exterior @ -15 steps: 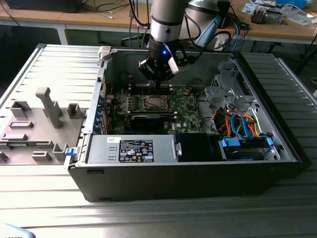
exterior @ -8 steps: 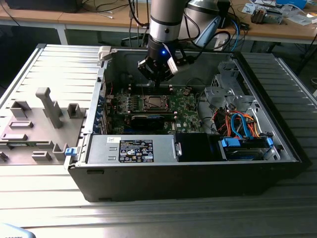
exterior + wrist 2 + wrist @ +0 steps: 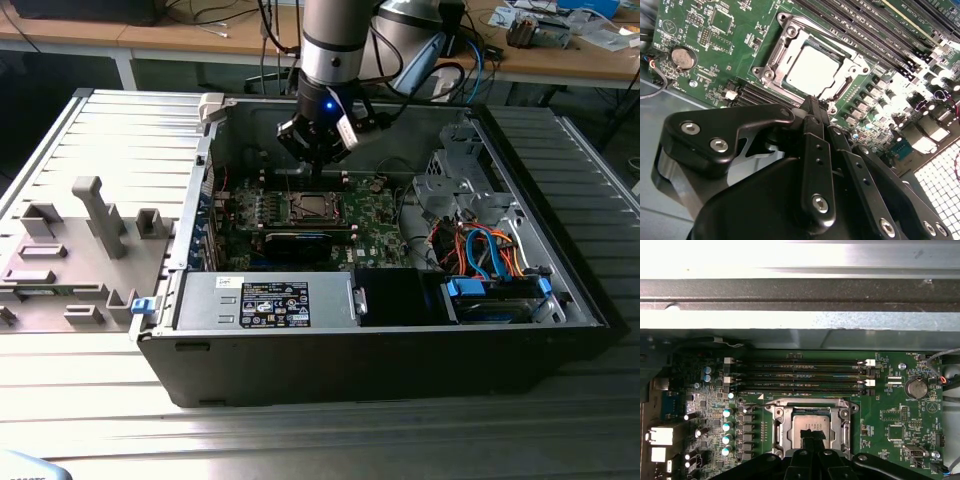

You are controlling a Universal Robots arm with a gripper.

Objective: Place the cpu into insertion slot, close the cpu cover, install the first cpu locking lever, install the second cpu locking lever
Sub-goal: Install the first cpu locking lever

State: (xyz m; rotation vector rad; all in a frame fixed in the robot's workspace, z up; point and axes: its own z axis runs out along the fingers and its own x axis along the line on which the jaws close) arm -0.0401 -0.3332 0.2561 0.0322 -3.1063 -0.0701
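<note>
One cpu (image 3: 812, 70) seated in the insertion slot (image 3: 774, 60), just beyond the closed, empty end effector (image 3: 812, 102).

In the first wrist view the gripper (image 3: 812, 436) hides the near edge of the cpu (image 3: 810, 424) from us. We cannot tell whether the cpu cover (image 3: 790, 42) is latched. In the exterior view the insertion slot (image 3: 313, 208) is too small to read.

The exterior view looks down from afar into the open computer case (image 3: 400, 330). Both wrist views sit close above the motherboard (image 3: 890, 405), sharing the insertion slot (image 3: 812, 67) from opposite sides.
</note>
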